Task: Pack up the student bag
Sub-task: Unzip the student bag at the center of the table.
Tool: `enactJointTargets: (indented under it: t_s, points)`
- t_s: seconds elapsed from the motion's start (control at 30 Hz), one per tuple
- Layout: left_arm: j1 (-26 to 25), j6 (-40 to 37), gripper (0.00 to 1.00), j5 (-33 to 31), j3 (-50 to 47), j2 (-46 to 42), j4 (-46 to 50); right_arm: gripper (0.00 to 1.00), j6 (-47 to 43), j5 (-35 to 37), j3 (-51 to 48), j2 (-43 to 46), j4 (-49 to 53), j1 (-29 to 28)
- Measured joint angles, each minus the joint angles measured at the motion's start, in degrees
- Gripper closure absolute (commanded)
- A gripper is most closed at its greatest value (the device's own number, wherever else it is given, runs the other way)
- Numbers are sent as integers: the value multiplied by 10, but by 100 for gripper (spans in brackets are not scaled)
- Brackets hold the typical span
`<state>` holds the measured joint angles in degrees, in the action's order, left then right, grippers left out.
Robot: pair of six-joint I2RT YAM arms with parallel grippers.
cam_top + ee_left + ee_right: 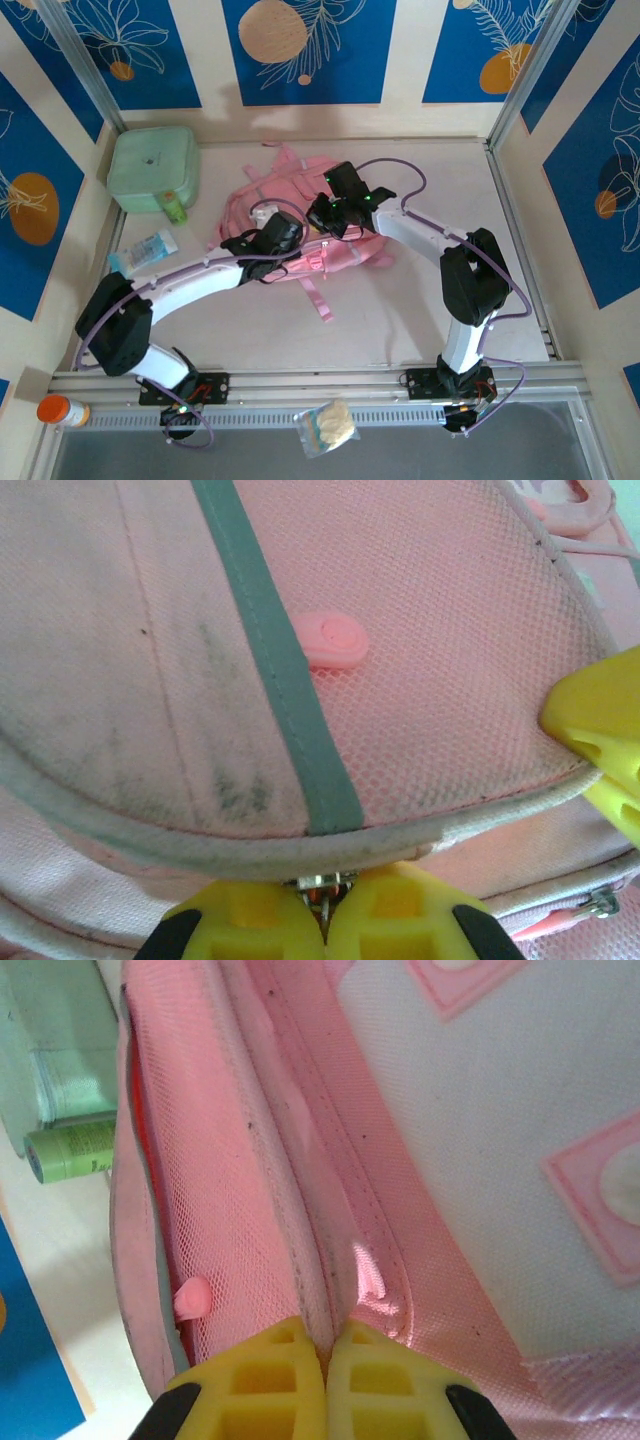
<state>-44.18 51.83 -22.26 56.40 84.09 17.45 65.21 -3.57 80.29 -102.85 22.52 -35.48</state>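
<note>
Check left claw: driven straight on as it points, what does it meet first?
The student bag: the left claw is shut on a zip pull at its piped edge, so it would likely press straight into the pink mesh panel ahead.

Both arms bend inward, left claw (325,905) and right claw (327,1350) pinched closed.

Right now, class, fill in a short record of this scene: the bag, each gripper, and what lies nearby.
student bag: pink, lying mid-table under both arms
left gripper: shut on the student bag's metal zip pull
right gripper: shut on a fabric edge of the student bag
mint-green case: far left corner, outside the bag
green tube: beside the mint-green case
</note>
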Motion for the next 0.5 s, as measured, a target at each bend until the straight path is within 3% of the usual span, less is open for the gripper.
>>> enactJointTargets:
  t_s: [0.3, 0.5]
  points:
    - [-1, -63, 100, 35, -1, -36, 62, 100, -126, -68, 132, -72, 115, 11]
    - [-62, -56, 100, 63, 45, 14, 61, 100, -207, -106, 174, -93, 187, 56]
